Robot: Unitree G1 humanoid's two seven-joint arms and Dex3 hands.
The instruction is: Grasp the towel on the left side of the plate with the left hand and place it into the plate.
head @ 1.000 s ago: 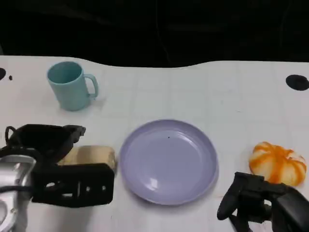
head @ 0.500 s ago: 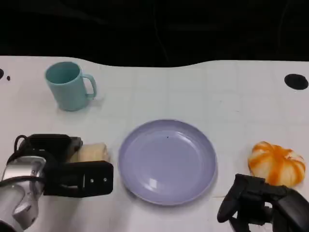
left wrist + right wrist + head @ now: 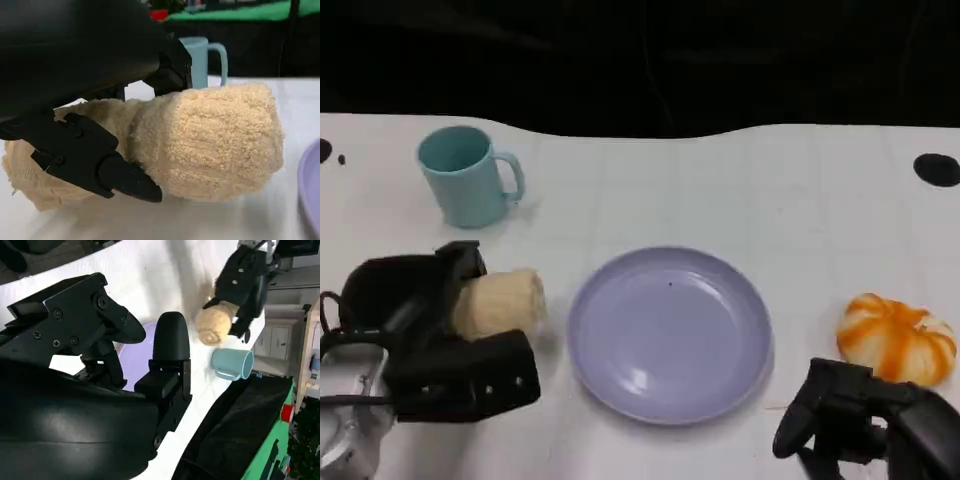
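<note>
From the head view, a white surface [image 3: 740,190] runs wide, its far edge wavy against a dark background. Between the left robot hand [image 3: 425,335] and the purple plate [image 3: 670,335] lies a narrow strip of bare surface; the plate is bare. A teal mug [image 3: 465,175] stands just beyond the left robot hand. The left forearm comes in low at the near edge, and the hand grasps a rolled tan towel [image 3: 500,303] from both sides, the roll's end pointing toward the plate. The right robot hand [image 3: 850,420] rests near the front edge, just short of an orange pumpkin [image 3: 895,338]; it holds nothing.

From the left wrist, black fingers [image 3: 100,160] press the towel [image 3: 210,145] above and below, with the mug [image 3: 202,62] behind it and the plate's rim [image 3: 310,190] just past it.

From the right wrist, the right robot hand [image 3: 135,350] is empty with fingers apart; across the plate [image 3: 137,357] the left robot hand [image 3: 245,282] clasps the towel [image 3: 215,322], the mug [image 3: 232,364] beside it.
</note>
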